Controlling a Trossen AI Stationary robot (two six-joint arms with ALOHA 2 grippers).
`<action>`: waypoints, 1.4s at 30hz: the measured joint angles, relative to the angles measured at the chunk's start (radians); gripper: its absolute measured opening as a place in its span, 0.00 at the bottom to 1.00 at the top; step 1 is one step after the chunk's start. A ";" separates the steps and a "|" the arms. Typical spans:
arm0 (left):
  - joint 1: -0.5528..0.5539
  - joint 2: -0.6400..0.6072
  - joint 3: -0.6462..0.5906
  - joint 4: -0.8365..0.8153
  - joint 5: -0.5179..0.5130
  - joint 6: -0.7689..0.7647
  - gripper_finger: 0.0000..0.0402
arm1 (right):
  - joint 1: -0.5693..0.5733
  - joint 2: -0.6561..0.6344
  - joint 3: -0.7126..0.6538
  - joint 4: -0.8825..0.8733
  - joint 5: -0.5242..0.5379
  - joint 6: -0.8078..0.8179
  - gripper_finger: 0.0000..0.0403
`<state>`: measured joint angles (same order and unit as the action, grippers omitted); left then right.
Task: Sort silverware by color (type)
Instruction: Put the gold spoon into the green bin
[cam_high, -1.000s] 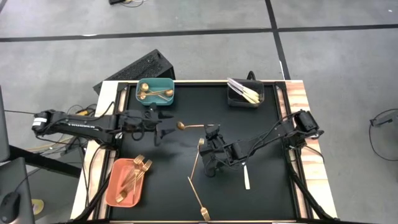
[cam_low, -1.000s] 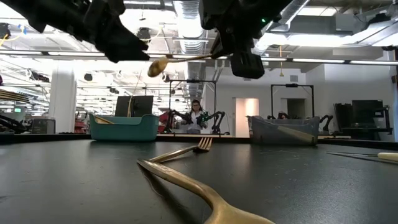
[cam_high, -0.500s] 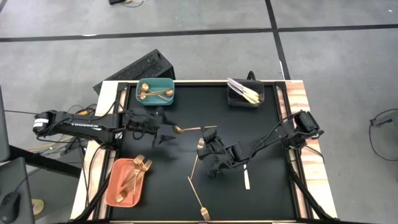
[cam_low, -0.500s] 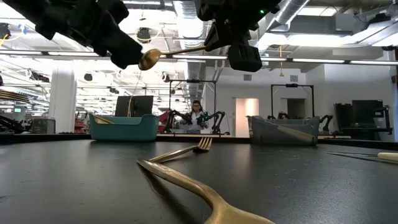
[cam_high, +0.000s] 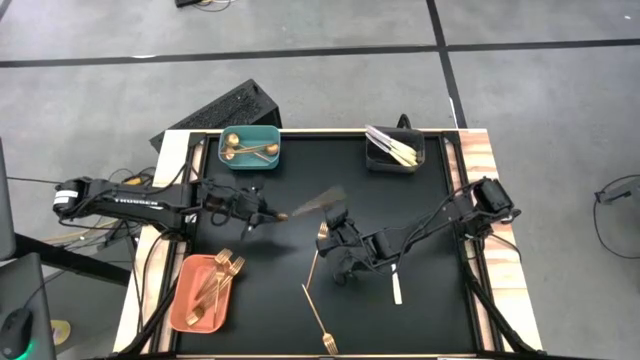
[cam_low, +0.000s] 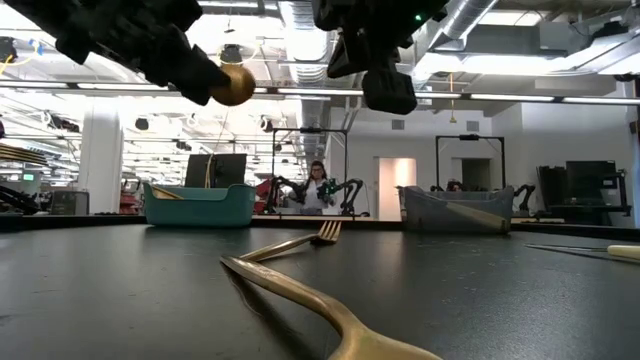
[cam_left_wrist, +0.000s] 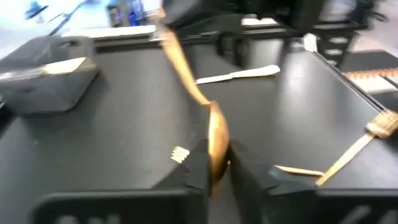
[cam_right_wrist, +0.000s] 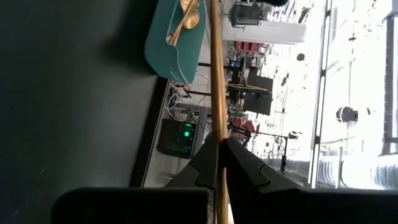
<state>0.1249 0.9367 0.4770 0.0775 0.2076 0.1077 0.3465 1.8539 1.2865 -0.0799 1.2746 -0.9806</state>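
A gold spoon (cam_high: 300, 206) hangs above the middle of the black table, held at both ends. My left gripper (cam_high: 268, 213) is shut on its bowl (cam_low: 235, 85), reaching in from the table's left. My right gripper (cam_high: 335, 214) is shut on its handle, from the right. Two gold forks (cam_high: 318, 255) (cam_high: 320, 320) and a white knife (cam_high: 397, 285) lie flat on the table near the front. My left gripper pinches the spoon's bowl (cam_left_wrist: 217, 134) between its two fingers, coming nearly level from the table's left. The bowl stands on edge in the gap and the handle runs away ahead of the fingers. The spoon is clear of the table. My right gripper pinches the spoon's handle (cam_right_wrist: 216, 121) between its two fingers, on the stretch far from the bowl. It comes nearly level from the table's right, and the handle runs out ahead along the fingers. The spoon is lifted clear.
A teal bin (cam_high: 250, 147) with gold spoons stands at the far left. At the far right is a dark bin (cam_high: 393, 150) with white knives. A salmon bin (cam_high: 203, 290) with gold forks sits at the near left. Bare table lies between them.
My left gripper has turned at the wrist, closed in on the spoon's bowl from the left and shut on it; before, its fingers stood open beside it. The bowl end has drifted slightly toward the near left. My right gripper has kept its hold on the handle.
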 joint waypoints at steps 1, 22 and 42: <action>-0.001 0.000 0.000 0.000 0.010 0.014 0.05 | -0.001 0.000 0.000 0.006 0.000 0.003 0.09; 0.003 -0.031 0.352 -1.075 -0.875 0.670 0.00 | -0.190 -0.004 0.001 -0.303 -0.135 0.864 0.19; 0.437 0.153 0.369 -1.094 -0.743 1.195 0.00 | -0.237 -0.004 0.001 -0.286 -0.309 0.869 0.19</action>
<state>0.5619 1.0901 0.8463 -1.0163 -0.5350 1.3031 0.1094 1.8500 1.2873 -0.3656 0.9653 -0.1120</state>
